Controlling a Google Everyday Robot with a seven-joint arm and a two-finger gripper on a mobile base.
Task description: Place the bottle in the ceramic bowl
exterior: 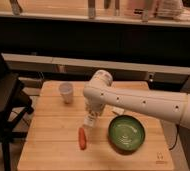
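The gripper (pixel 92 116) hangs below the white arm (pixel 138 102) over the middle of the wooden table (pixel 48 145); it is pinching the bottle (pixel 90 120), which hangs upright just above the tabletop; the orange stick (pixel 82 138) lies just beyond at 7 o'clock; the green bowl (pixel 126 133) sits near at 4 o'clock, apart from the bottle; the white cup (pixel 66 92) stands at 10 o'clock.
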